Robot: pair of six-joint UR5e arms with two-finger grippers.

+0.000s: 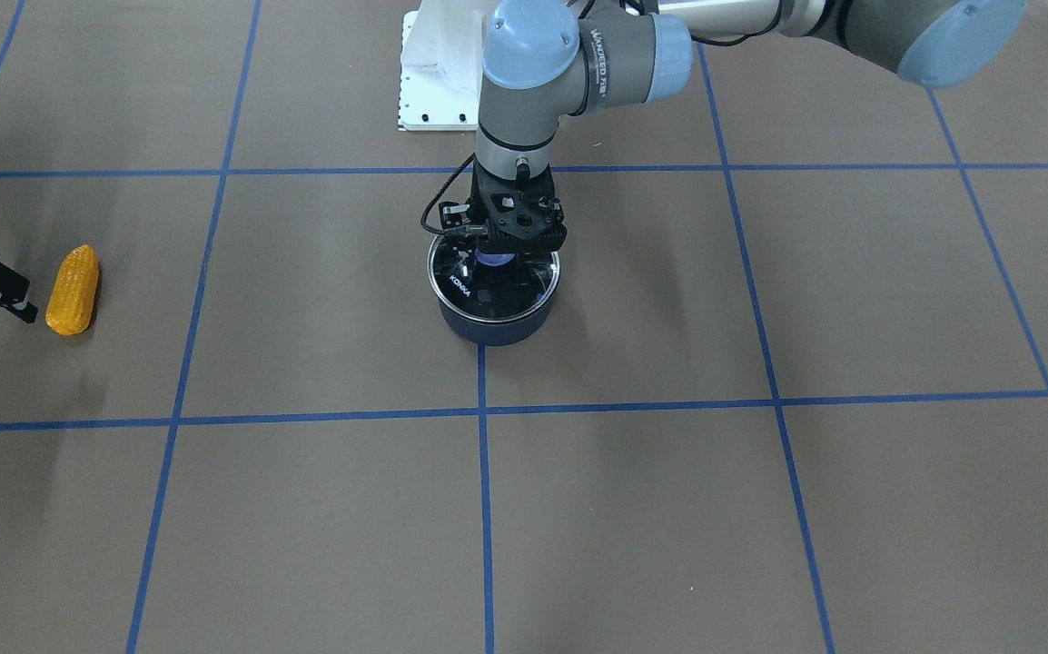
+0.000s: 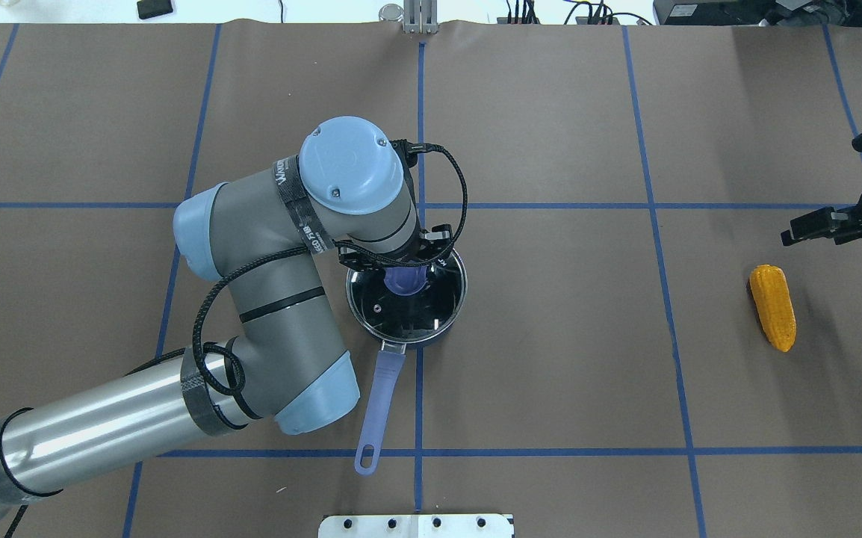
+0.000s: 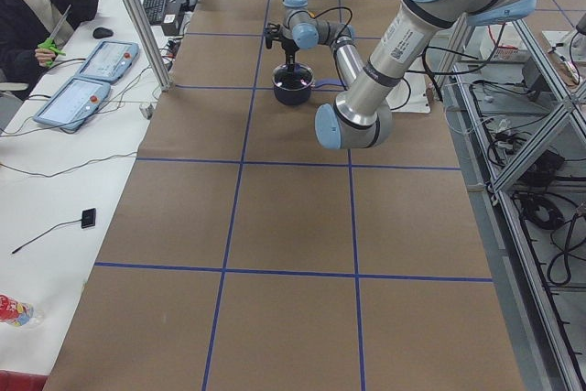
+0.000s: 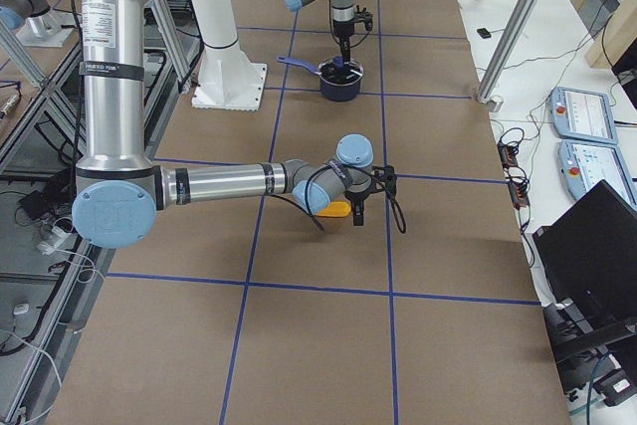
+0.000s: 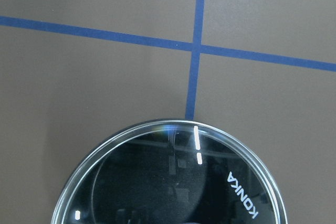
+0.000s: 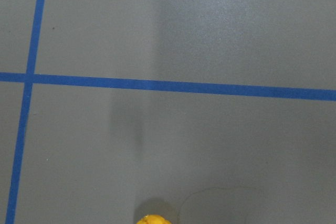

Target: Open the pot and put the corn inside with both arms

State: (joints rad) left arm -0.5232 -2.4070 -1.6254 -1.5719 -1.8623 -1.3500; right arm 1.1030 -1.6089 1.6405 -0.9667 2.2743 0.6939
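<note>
Left fingers [image 2: 433,261] are flanking the pot's [image 1: 497,325] lid knob [image 2: 407,280], grip unclear; the overhead view is showing its handle [image 2: 380,396]. Right fingers [image 2: 819,224] are hanging spread near the corn [image 2: 772,306] lying on the desk [image 2: 550,359].

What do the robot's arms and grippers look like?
The left arm and right arm are grey and silver tubes with rounded light blue joint caps. The left one carries a black braided cable, black straps and white lettering. The left gripper and right gripper are black, two-fingered.
</note>
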